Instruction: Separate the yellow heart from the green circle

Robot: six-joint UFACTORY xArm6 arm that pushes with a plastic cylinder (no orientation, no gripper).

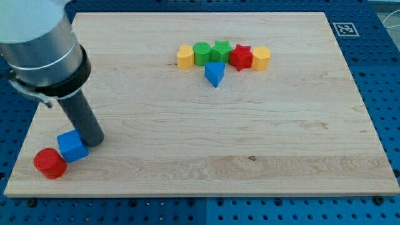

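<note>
My tip [94,141] sits low at the view's left of the bench [250,162], and the tool is only a plain dark rod with nothing to open or close, so it grips nothing. The blue cube [72,147] lies just to the view's left of my tip, seemingly touching it, though the rod hides the contact. Beyond the cube, further left and lower, is the red cylinder [49,163], right beside it.

The yellow heart [184,56] is well away from my tip, up and to the view's right, at the left end of a tight row. The green circle [202,54] presses against its right side. Then come the green star [221,51], the red star [240,57] and a yellow block [260,57]. A blue triangle [214,74] sits just below that row.
</note>
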